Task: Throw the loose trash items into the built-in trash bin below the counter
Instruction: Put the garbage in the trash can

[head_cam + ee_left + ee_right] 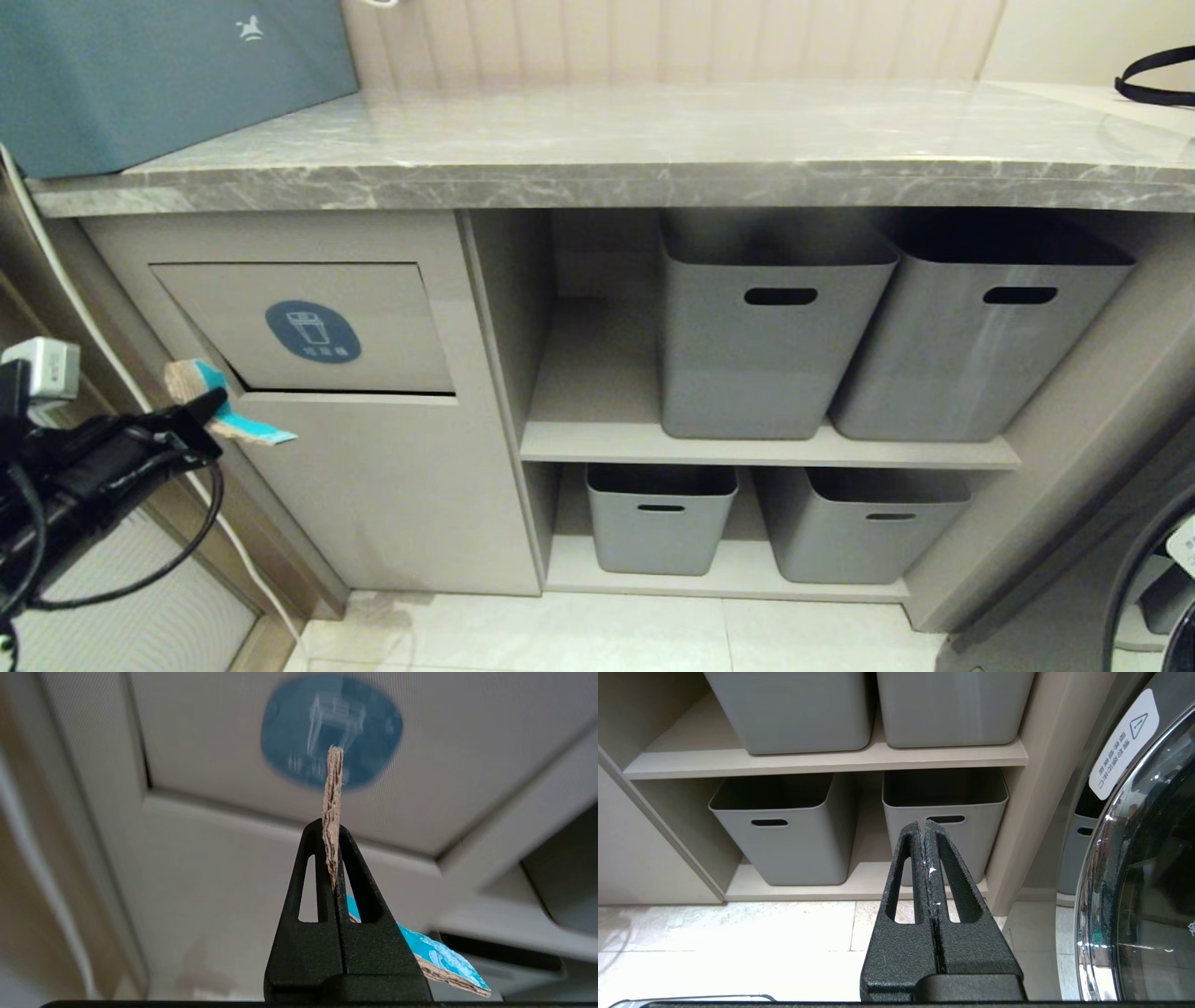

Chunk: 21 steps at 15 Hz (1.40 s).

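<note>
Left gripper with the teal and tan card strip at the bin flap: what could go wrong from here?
1. The left gripper pinches the card strip thinly at mid-length, so it may slip out and fall to the floor.
2. The flap looks only slightly ajar, so the flimsy strip may buckle against it rather than push it in.
3. The gripper sits near the flap's lower left corner, so the strip could catch the cabinet frame.

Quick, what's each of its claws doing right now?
Left gripper: shut on a teal card strip, in front of the bin flap.
Right gripper: shut, holding nothing, parked low near the floor.
</note>
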{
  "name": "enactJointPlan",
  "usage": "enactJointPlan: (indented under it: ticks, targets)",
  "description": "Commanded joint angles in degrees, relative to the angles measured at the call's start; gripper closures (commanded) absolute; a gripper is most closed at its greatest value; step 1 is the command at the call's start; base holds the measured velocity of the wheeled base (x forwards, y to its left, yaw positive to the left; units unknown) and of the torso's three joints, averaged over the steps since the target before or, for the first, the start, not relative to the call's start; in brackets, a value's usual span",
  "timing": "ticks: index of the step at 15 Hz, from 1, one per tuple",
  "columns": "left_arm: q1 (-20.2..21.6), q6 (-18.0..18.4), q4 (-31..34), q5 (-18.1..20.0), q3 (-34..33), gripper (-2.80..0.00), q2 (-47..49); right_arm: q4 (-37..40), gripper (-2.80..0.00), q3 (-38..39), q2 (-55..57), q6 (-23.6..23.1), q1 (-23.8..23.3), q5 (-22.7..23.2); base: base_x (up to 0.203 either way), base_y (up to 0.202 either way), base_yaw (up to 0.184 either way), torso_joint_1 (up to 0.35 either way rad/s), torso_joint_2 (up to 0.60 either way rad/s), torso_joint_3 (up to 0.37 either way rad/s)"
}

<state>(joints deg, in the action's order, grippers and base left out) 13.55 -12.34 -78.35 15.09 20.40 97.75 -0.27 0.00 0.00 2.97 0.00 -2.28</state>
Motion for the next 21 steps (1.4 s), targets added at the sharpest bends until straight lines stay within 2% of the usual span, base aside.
enactJointPlan:
  ticks: [1, 8, 12, 16, 21]
  targets:
    - [-0.4, 0.0, -3.5, 0.2, 3.3, 0.00, 9.3, -0.1, 0.00, 0.1, 0.0, 0.0, 0.0, 0.0, 0.000, 0.000, 0.000, 0.000, 0.00, 0.000]
    - [-5.2, 0.1, -7.1, 0.3, 21.2, 0.00, 26.8, -0.1, 0.00, 0.1, 0.0, 0.0, 0.0, 0.0, 0.000, 0.000, 0.000, 0.000, 0.00, 0.000]
    - [-7.9, -0.1, -7.8, 0.3, 32.4, 0.00, 32.6, -0.1, 0.00, 0.1, 0.0, 0.0, 0.0, 0.0, 0.000, 0.000, 0.000, 0.000, 0.00, 0.000]
    - [-8.5, -0.7, -7.9, 0.2, 39.5, 0.00, 36.5, 0.0, 0.00, 0.1, 0.0, 0.0, 0.0, 0.0, 0.000, 0.000, 0.000, 0.000, 0.00, 0.000]
    - [-9.0, -1.0, -7.9, 0.2, 42.6, 0.00, 38.5, 0.0, 0.00, 0.1, 0.0, 0.0, 0.0, 0.0, 0.000, 0.000, 0.000, 0.000, 0.00, 0.000]
